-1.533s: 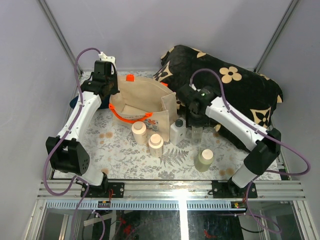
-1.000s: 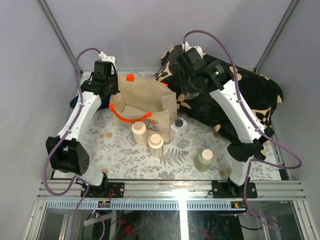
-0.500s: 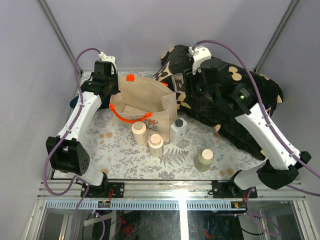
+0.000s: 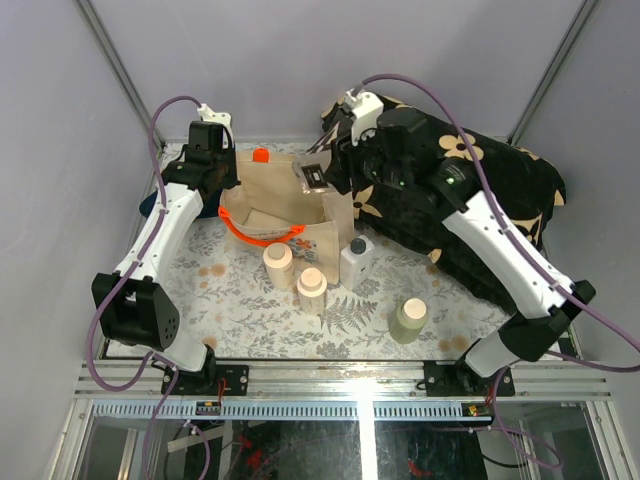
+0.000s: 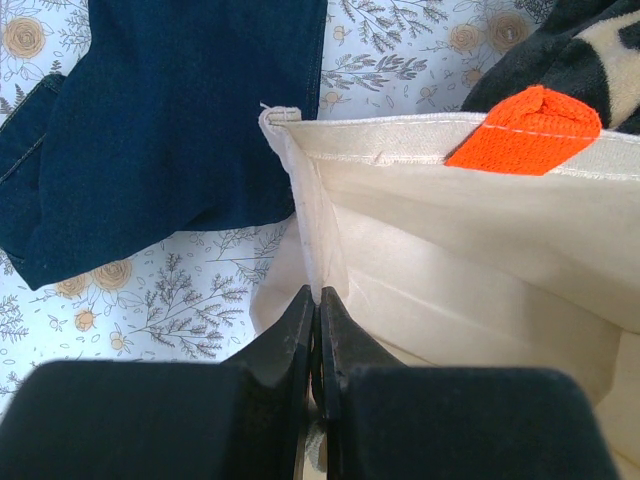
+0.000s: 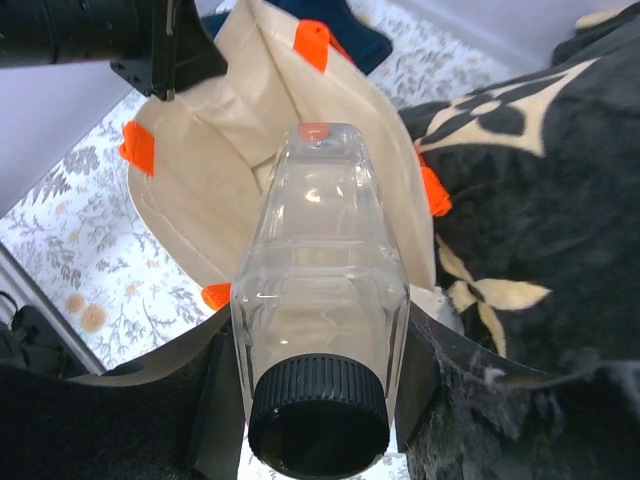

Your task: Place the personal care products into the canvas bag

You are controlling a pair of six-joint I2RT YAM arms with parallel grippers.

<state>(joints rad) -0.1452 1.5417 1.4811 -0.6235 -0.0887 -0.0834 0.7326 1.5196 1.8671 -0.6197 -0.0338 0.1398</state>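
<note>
My right pincer [image 6: 320,350] is clamped around the clear bottle [image 6: 320,240], its dark cap toward the wrist and its base aimed at the open mouth of the canvas bag [image 6: 190,190]. My left pincer [image 5: 317,320] is closed tight on the bag's wall, holding it up. I'd centre the bottle over the opening, clear of the orange handles [image 4: 262,232], lower it inside, then release. Four other bottles [image 4: 312,288] stand on the tabletop [image 4: 240,305] just beside the bag.

Glossy clear plastic bottle [image 6: 320,260], ribbed matt cap [image 6: 318,418]; matt woven canvas bag [image 5: 480,230]; blue denim cloth [image 5: 170,110]
</note>
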